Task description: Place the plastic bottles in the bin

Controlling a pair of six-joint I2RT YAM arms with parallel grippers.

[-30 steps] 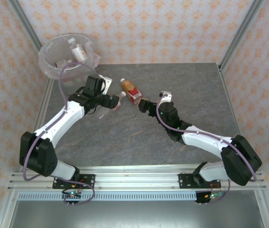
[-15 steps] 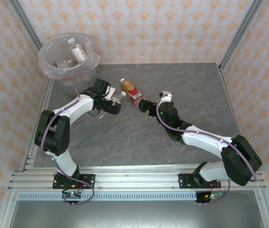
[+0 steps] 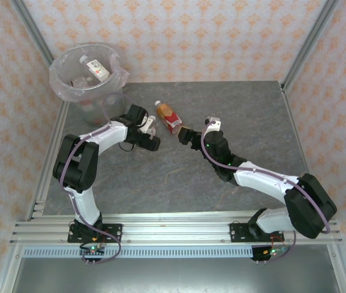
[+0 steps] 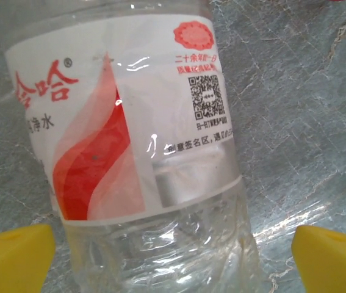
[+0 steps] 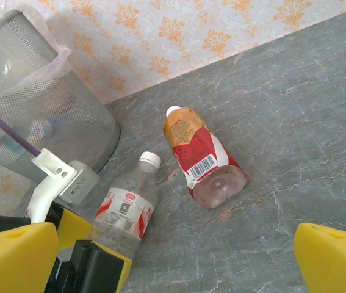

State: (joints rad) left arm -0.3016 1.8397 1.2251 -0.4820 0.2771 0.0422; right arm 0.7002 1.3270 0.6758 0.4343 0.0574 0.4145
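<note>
A clear plastic bottle (image 3: pixel 149 126) with a red-and-white label and a white cap lies on the table. My left gripper (image 3: pixel 147 138) is open around its base. Close up, the bottle (image 4: pixel 130 140) lies between the yellow fingertips (image 4: pixel 14 256), which stand wide apart. An amber bottle (image 3: pixel 168 116) with a red label lies just to the right, cap pointing away. My right gripper (image 3: pixel 183 134) is open and empty just short of its (image 5: pixel 204 157) base. The bin (image 3: pixel 63 82) at the far left corner holds several bottles (image 3: pixel 94 66).
The grey stone table (image 3: pixel 246 116) stretches away to the right and toward the near edge. Patterned walls and metal frame posts (image 3: pixel 304 46) close in the back and sides. The bin (image 5: pixel 38 116) stands right behind my left wrist.
My left arm has folded in and lowered, bringing its gripper down around the clear bottle's base. The right arm has not moved.
</note>
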